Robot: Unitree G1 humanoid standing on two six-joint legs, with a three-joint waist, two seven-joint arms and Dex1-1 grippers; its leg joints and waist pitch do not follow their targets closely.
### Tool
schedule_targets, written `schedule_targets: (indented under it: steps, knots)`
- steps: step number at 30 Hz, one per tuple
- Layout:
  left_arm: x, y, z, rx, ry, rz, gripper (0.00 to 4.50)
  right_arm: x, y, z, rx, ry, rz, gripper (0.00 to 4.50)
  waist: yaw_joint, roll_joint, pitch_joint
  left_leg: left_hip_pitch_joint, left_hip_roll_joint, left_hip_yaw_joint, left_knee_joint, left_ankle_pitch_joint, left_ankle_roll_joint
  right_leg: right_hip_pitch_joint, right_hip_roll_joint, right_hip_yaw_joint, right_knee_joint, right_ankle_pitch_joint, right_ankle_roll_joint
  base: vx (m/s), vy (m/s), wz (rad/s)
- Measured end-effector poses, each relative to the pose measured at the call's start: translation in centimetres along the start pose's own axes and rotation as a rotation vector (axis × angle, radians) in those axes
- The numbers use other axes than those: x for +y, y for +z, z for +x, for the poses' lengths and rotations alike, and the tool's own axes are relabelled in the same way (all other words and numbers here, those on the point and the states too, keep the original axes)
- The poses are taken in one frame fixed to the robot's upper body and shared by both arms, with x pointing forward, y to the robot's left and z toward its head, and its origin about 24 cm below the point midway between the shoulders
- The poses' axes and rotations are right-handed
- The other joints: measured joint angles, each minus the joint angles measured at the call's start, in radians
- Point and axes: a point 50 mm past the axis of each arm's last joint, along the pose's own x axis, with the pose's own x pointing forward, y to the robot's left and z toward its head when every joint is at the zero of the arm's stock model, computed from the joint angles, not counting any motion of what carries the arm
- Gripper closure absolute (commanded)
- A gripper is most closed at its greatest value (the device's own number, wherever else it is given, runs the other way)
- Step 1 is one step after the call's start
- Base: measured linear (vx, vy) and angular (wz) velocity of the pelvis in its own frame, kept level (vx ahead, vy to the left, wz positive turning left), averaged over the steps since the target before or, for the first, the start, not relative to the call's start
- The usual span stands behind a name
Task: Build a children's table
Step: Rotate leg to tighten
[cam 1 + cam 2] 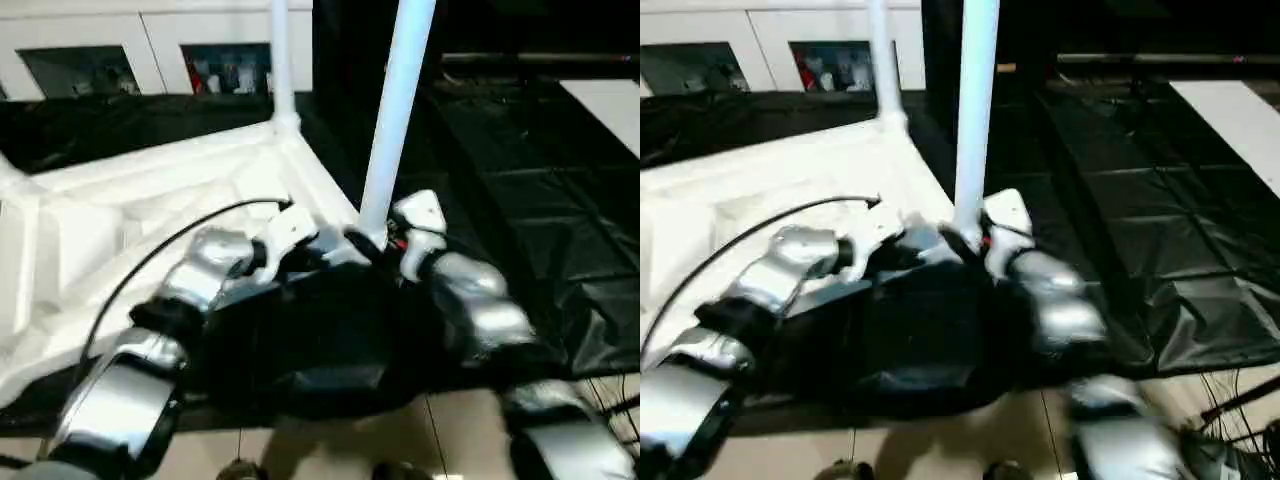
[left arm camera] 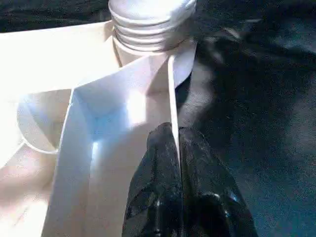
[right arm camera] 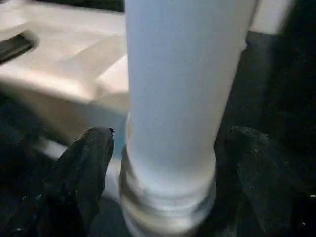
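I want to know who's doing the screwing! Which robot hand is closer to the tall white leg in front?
Right. The right gripper has its fingers open on either side of the leg, near its threaded end. The left gripper is beside it, pinching the table's edge wall.

At the near corner of the upturned white plastic table top, my silver arms flank an upright white tube leg.

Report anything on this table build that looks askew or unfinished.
The near long white tube leg looks not fully seated: its ridged threaded end shows above the round corner socket of the upturned white plastic table top. The right tool straddles it, open; the left tool pinches the top's rim.
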Motion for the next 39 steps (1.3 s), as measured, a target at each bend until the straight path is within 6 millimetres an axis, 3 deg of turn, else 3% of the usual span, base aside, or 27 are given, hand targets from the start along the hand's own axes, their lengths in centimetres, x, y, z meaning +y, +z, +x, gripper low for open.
schedule_targets:
  steps: [4, 8, 13, 21, 32, 39]
  knots:
    - [-0.4, -0.8, -1.4, 0.000, -0.097, 0.004, 4.50, 0.0, 0.0, -2.2, 0.057, 0.224, -0.036, 0.52, 0.000, -0.001, 0.000, 0.000, 0.001, 0.000, 0.000, 0.000, 0.000, 0.000, 0.000, 0.000, 0.000, 0.000, 0.000, 0.000, 0.000, 0.00]
    - [-1.2, -1.3, -2.6, 0.013, -0.225, -0.008, 4.50, 0.9, -0.4, -2.4, 0.081, 0.347, -0.025, 0.52, 0.001, -0.002, 0.001, 0.000, 0.001, 0.000, 0.000, 0.000, 0.000, -0.001, 0.000, -0.001, 0.001, 0.000, 0.000, 0.000, 0.000, 0.00]
    - [-1.8, -1.1, -2.9, 0.032, -0.327, 0.007, 4.50, 1.9, -0.3, -2.1, 0.099, 0.437, -0.038, 0.52, 0.027, -0.004, 0.002, -0.002, 0.001, 0.001, 0.002, 0.000, 0.000, -0.001, -0.001, 0.000, 0.000, 0.000, 0.000, 0.000, 0.000, 0.00]
    - [-1.8, -1.0, -2.9, 0.034, -0.325, 0.011, 4.50, 1.7, -0.3, -2.2, 0.125, 0.463, -0.064, 0.67, 0.027, -0.004, 0.002, -0.003, 0.001, 0.001, 0.003, 0.000, 0.000, -0.001, -0.001, -0.001, 0.001, 0.000, 0.000, 0.000, 0.000, 0.00]
    - [-1.7, -1.1, -2.9, 0.037, -0.311, 0.012, 4.50, 1.8, -0.3, -1.8, 0.123, 0.477, -0.057, 1.67, 0.025, -0.005, 0.002, -0.003, 0.001, 0.001, 0.003, 0.000, 0.000, -0.001, -0.001, 0.000, 0.002, 0.000, 0.000, 0.000, 0.000, 0.00]
    - [-1.4, -1.1, -2.8, 0.036, -0.257, 0.005, 4.50, 1.7, -0.6, -1.2, 0.100, 0.398, -0.031, 1.76, 0.022, -0.007, 0.001, -0.001, 0.001, 0.001, 0.003, 0.000, 0.000, -0.001, -0.001, 0.000, 0.002, 0.000, -0.001, 0.000, 0.000, 0.00]
